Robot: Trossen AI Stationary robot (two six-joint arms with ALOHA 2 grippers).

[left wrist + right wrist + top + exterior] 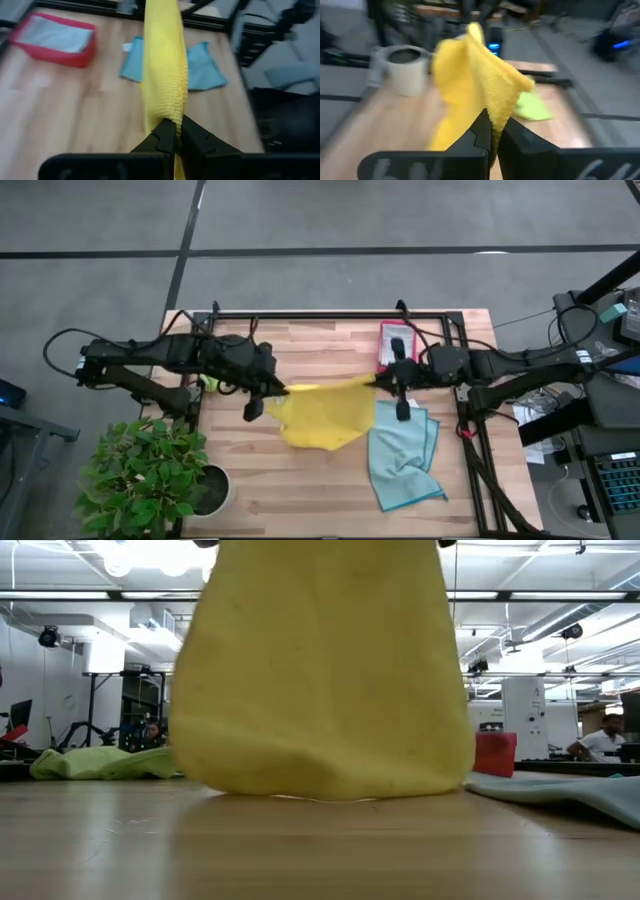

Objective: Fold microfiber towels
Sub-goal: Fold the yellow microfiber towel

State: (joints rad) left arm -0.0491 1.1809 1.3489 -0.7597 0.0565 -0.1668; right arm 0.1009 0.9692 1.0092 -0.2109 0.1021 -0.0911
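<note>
A yellow microfiber towel (322, 417) hangs between my two grippers above the middle of the table. My left gripper (281, 390) is shut on its left top corner and my right gripper (377, 383) on its right top corner. In the low view the yellow towel (320, 680) hangs as a broad sheet, and its lower edge (320, 794) reaches down to the tabletop. A light blue towel (405, 455) lies crumpled on the table at the near right. A lime green towel (100, 762) lies bunched at the left, mostly hidden under my left arm in the high view. My left gripper pinches the yellow towel's corner (169, 120) between its two fingers, coming from the table's left and slanting down. The cloth runs away from the fingers as a narrow gathered band, lifted off the table there. My right gripper pinches the opposite corner (496, 117) between its two fingers, roughly level from the table's right. The cloth bunches in folds just beyond the fingertips and hangs down from them.
A pink-red tray (395, 345) with pale cloth inside stands at the far right. A potted plant (150, 475) in a white pot stands at the near left corner. Bare wood (300, 490) lies along the near edge. Black frame rails run along the far and right edges.
</note>
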